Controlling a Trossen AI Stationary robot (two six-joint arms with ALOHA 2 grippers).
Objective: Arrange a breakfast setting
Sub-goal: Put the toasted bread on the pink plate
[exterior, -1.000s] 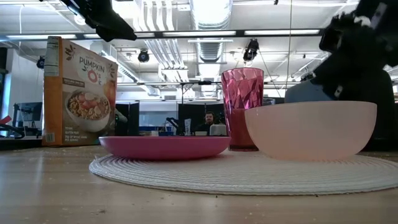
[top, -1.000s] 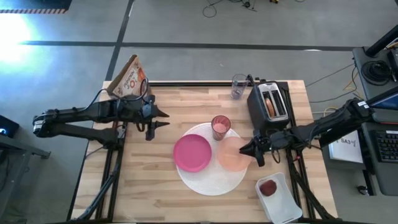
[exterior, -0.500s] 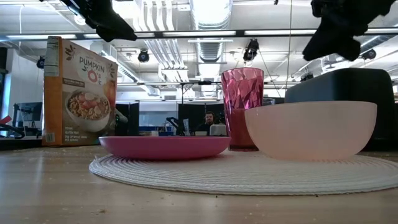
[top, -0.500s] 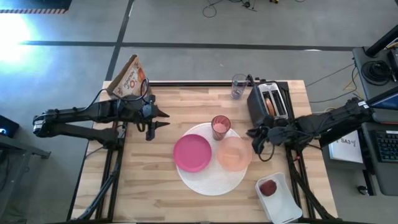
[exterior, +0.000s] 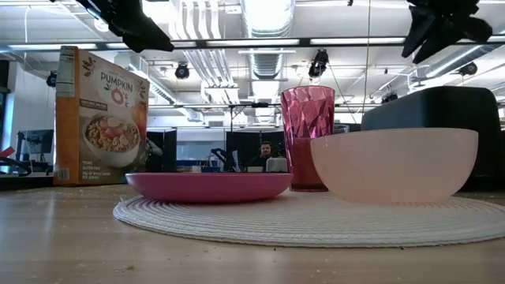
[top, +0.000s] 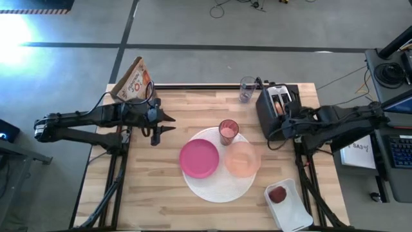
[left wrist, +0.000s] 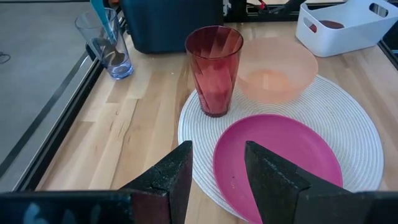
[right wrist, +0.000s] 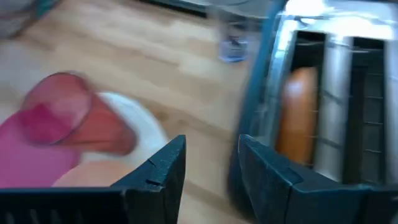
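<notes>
At frame centre, the large white round disc (top: pixel 217 187) carries the small magenta plate (top: pixel 199 158), translucent peach bowl (top: pixel 242 159) and pink tumbler (top: pixel 228 131). The bagel (top: pixel 278 105) remains in the black toaster (top: pixel 275 113), upper right. The right gripper (top: pixel 286 127), spread and empty, hovers beside it. The left gripper (top: pixel 163 124), spread, waits at centre left.

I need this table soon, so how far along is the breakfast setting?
Done: magenta plate, peach bowl and pink tumbler sit on the white disc. In hand: the open right gripper is at the toaster that holds the bagel. Left: bagel, cereal, red fruit.
</notes>
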